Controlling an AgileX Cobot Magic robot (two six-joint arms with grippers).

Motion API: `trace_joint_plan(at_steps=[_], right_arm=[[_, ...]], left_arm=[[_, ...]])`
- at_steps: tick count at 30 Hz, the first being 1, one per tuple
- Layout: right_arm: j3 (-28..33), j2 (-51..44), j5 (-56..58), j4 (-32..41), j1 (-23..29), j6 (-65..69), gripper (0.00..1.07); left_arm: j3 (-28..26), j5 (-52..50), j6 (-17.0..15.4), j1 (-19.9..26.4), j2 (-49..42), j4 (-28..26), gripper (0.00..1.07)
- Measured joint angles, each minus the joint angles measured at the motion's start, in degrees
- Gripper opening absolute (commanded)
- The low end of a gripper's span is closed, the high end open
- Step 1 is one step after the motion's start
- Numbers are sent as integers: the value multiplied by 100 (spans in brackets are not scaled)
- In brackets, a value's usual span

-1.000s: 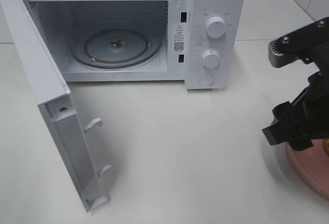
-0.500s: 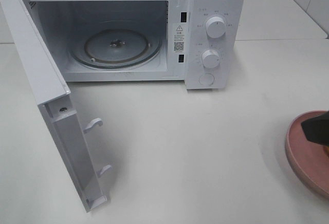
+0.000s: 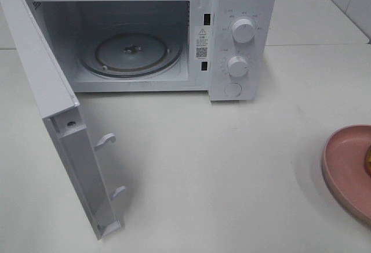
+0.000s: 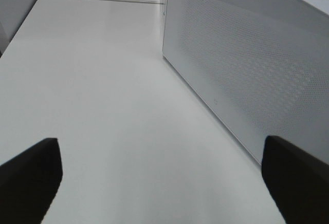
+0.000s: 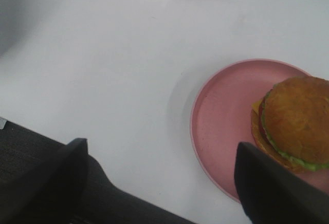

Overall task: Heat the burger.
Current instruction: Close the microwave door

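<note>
The right end effector (image 5: 159, 183) is seen with its fingers spread wide apart, and nothing is held or touched between them. It is poised above the white bench (image 5: 103, 70). The burger (image 5: 293, 124) is set on the pink plate (image 5: 221, 116), near one of the fingertips (image 5: 267, 188) and outside the gap. The left end effector (image 4: 162, 175) is likewise spread wide and empty, beside the white microwave (image 4: 247, 64). In the high view, the microwave's door (image 3: 52, 119) is swung open.
</note>
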Motion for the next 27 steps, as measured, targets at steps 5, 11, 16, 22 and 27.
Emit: trace_joint_plan(at_steps=[5,11,16,22,27], right_arm=[[0,-584,458,17,0,0,76],[0,-842,567,17,-258,-34,76],[0,-1163,464,97,-1432,-716,76],[281,-1587,246,481,-2349,-1180,76],[619,-2011,126,579,-2951,-1272,76]], left_arm=[[0,0,0,0,0,0,98],[0,0,0,0,0,0,98],[0,0,0,0,0,0,98],[0,0,0,0,0,0,98],[0,0,0,0,0,0,98]])
